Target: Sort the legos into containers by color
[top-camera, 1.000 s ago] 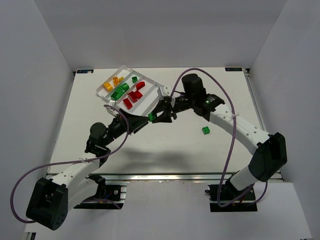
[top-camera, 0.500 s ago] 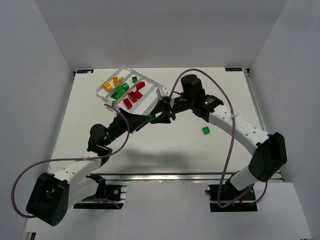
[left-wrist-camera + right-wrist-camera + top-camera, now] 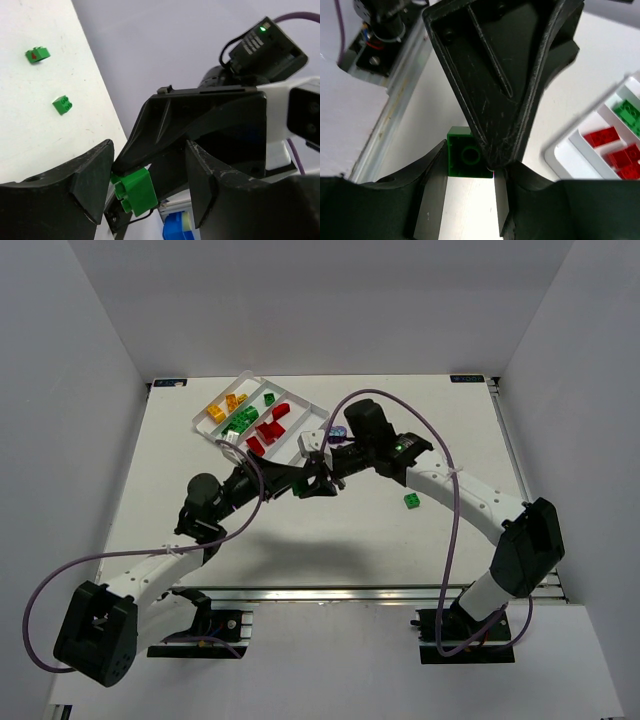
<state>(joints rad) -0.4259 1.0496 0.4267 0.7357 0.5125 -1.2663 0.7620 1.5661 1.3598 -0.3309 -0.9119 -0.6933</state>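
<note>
The left gripper (image 3: pixel 150 177) is drawing its black fingers in around a small green studded plastic brick (image 3: pixel 467 159). The right gripper (image 3: pixel 470 176) keeps this brick clamped between its two pads. In the left wrist view the left fingers are not yet together. The brick lies against the lower-left one, with a clear gap to the other. So the left hand is apart and holds nothing of its own, while the right hand is closed on the brick.

I judge this to be a hand-over in the air. It takes place at the centre of the overhead frame, just below the lower-right corner of the shallow white plastic tray (image 3: pixel 300 428). It should let the left arm carry the brick to the green compartment. The right hand ought not to let go before the left grip is firm, or the brick may drop.

Against the earlier overhead frames, the meeting point of the two grippers has slipped down a little, away from the tray's corner. The right wrist has swung leftward with it. A purple brick (image 3: pixel 338 432), covered by that arm before, now shows beside the tray's right corner.

The tray's load is unchanged. The yellow-orange bricks (image 3: pixel 222 407) lie in the upper-left compartment, the green bricks (image 3: pixel 240 424) next to them, and the red bricks (image 3: pixel 268 430) in the third. The fourth compartment is bare. The loose green brick (image 3: pixel 411 500) on the white table (image 3: pixel 450 440), right of centre, has not moved.
</note>
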